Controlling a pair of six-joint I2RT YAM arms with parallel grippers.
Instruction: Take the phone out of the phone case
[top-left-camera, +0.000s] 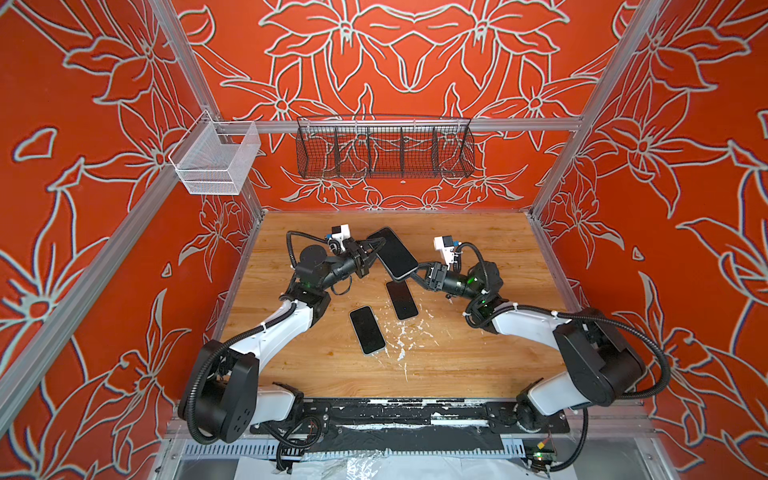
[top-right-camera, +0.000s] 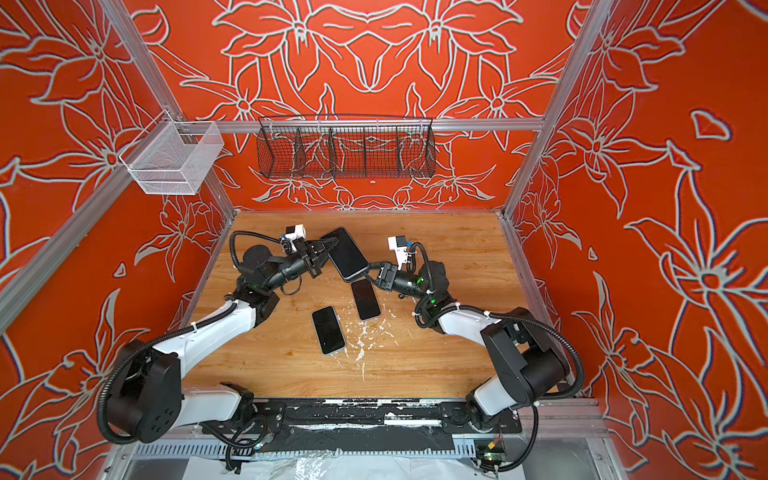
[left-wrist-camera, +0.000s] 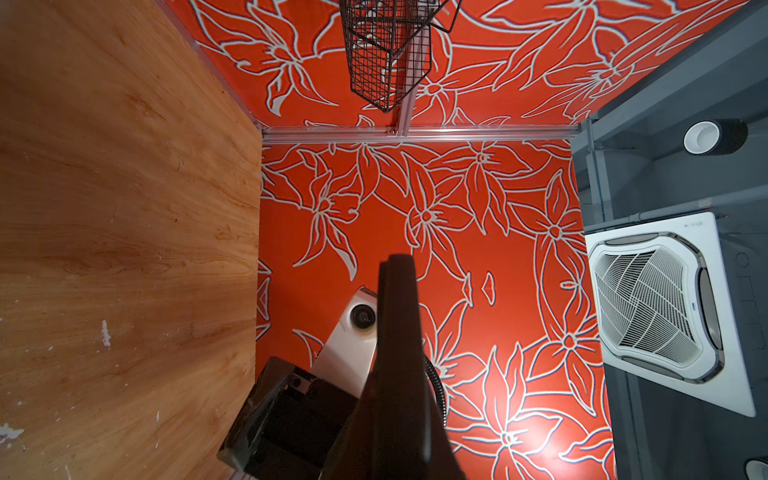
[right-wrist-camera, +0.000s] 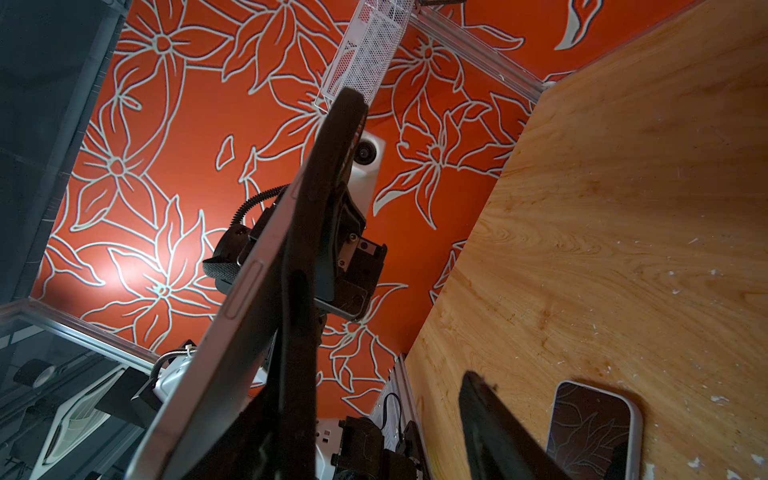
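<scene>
A dark phone (top-left-camera: 392, 253) (top-right-camera: 348, 253) in a black phone case hangs tilted above the wooden table (top-left-camera: 478, 332), between both grippers. My left gripper (top-left-camera: 374, 247) (top-right-camera: 328, 249) is shut on the case's far left edge. In the left wrist view its closed fingers (left-wrist-camera: 397, 266) hide what they pinch. My right gripper (top-left-camera: 413, 277) (top-right-camera: 368, 276) stands open at the phone's near corner. In the right wrist view the phone's silver side (right-wrist-camera: 232, 303) has parted from the black case (right-wrist-camera: 332, 158). One right finger (right-wrist-camera: 291, 353) lies against the case. The other finger (right-wrist-camera: 490, 424) is free.
Two more phones lie screen-up on the table, one with a light rim (top-left-camera: 368, 330) (right-wrist-camera: 590, 428) and a black one (top-left-camera: 402, 300) just under the held phone. White flecks (top-left-camera: 401, 336) dot the wood. A black wire basket (top-left-camera: 384, 151) hangs on the back rail and a white mesh basket (top-left-camera: 216, 160) on the left rail.
</scene>
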